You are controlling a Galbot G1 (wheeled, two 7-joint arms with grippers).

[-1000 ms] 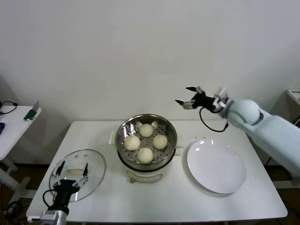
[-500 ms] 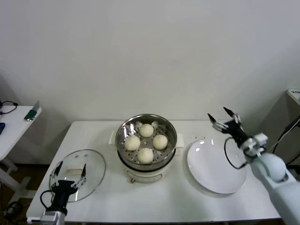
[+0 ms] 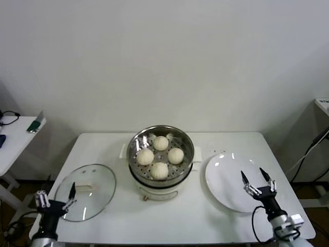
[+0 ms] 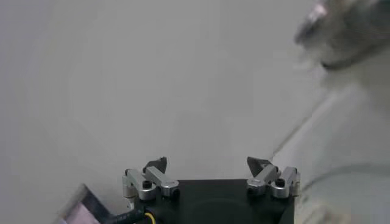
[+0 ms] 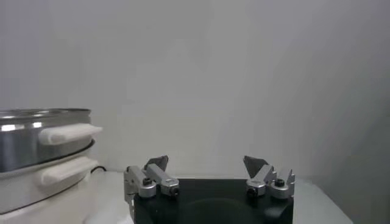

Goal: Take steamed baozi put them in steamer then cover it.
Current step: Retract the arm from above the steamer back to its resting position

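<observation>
Four buns (image 3: 160, 156) sat together inside the steamer (image 3: 161, 135), which stood at the middle of the white counter (image 3: 180, 216), on its white pot base (image 3: 159, 193). One bun lay at the far side, two in the middle row and one at the near side, all close to each other on the perforated floor.

The glass lid (image 3: 86, 191) lay flat on the counter to the left of the steamer, well apart from it, its pale handle facing up. An empty white plate (image 3: 234, 181) lay to the right of the steamer, just beside the pot base.

The left gripper (image 3: 54, 200) was raised above the near left edge of the counter, by the near left rim of the lid, its jaws spread apart and holding nothing. The right gripper (image 3: 257, 181) was low at the near right, over the near right edge of the plate, its jaws likewise spread wide and empty.
</observation>
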